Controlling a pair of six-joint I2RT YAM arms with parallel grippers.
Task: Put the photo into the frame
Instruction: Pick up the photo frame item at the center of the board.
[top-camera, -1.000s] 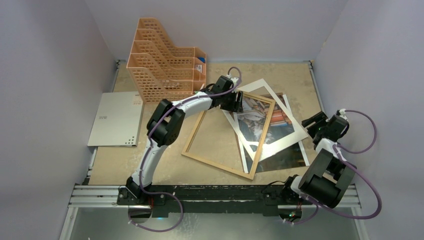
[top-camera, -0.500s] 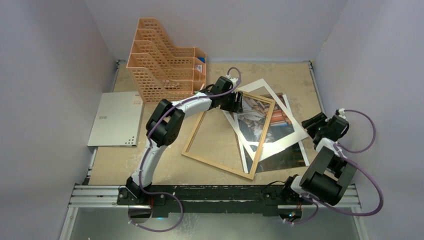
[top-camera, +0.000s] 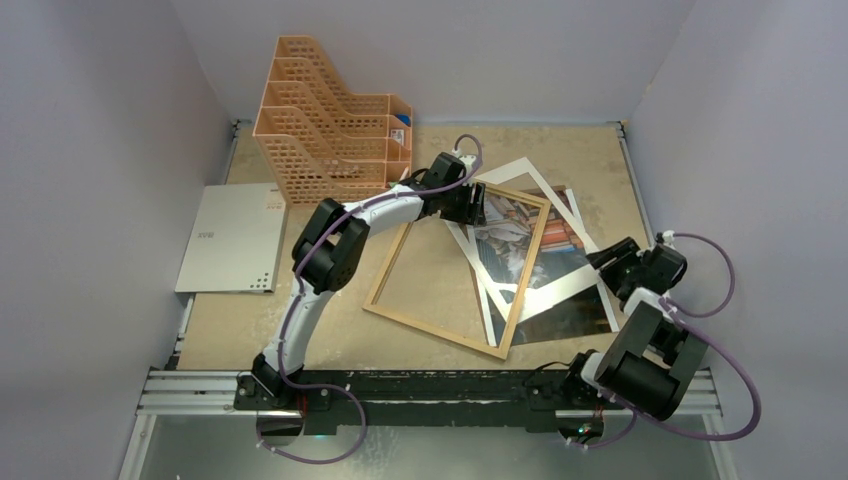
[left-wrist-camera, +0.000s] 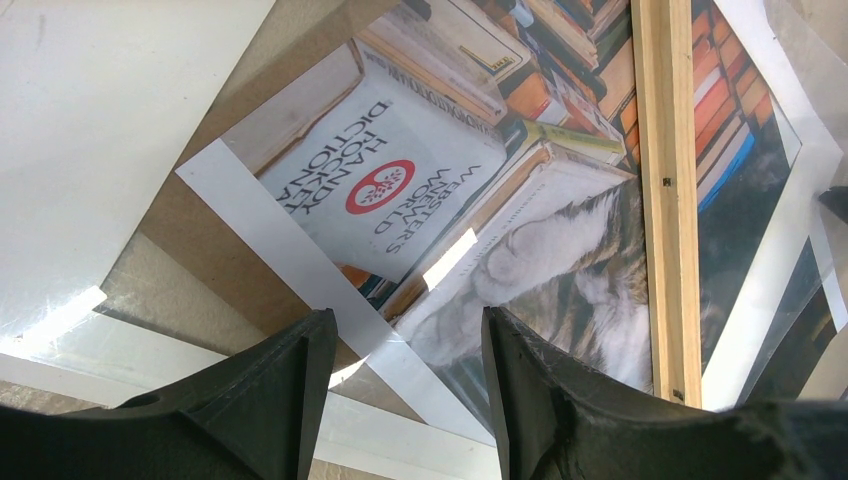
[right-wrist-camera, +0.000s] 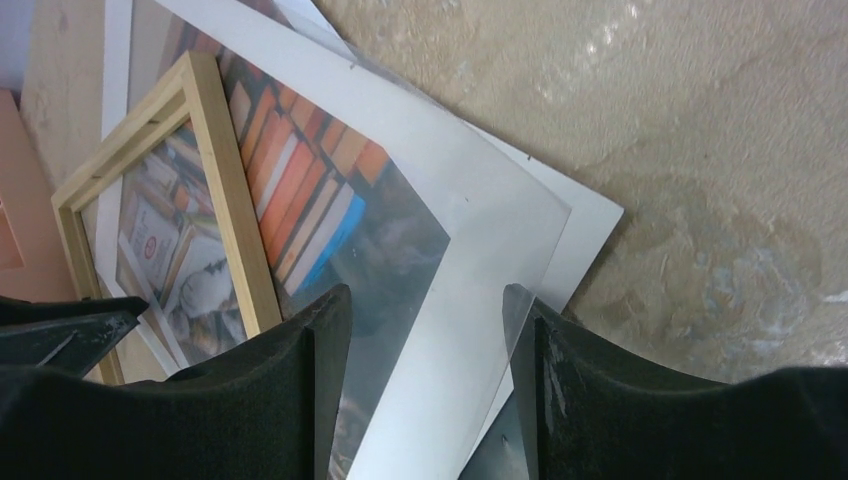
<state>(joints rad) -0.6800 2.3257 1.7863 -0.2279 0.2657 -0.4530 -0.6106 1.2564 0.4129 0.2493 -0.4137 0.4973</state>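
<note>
Left gripper (left-wrist-camera: 405, 330) hovers with jaws apart over the photo (top-camera: 505, 240), which lies askew right of the table's (top-camera: 600, 160) centre, partly under the frame (top-camera: 432, 328). Right gripper (right-wrist-camera: 430, 310), jaws also apart, hangs at the photo's right edge. With a white mat (top-camera: 545, 190) overlapping, a pinch could catch the wrong layer or drag the frame.

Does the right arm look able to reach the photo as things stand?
Probably yes: its open end effector hovers over the photo's uncovered side; the frame lies only across the far part.
</note>
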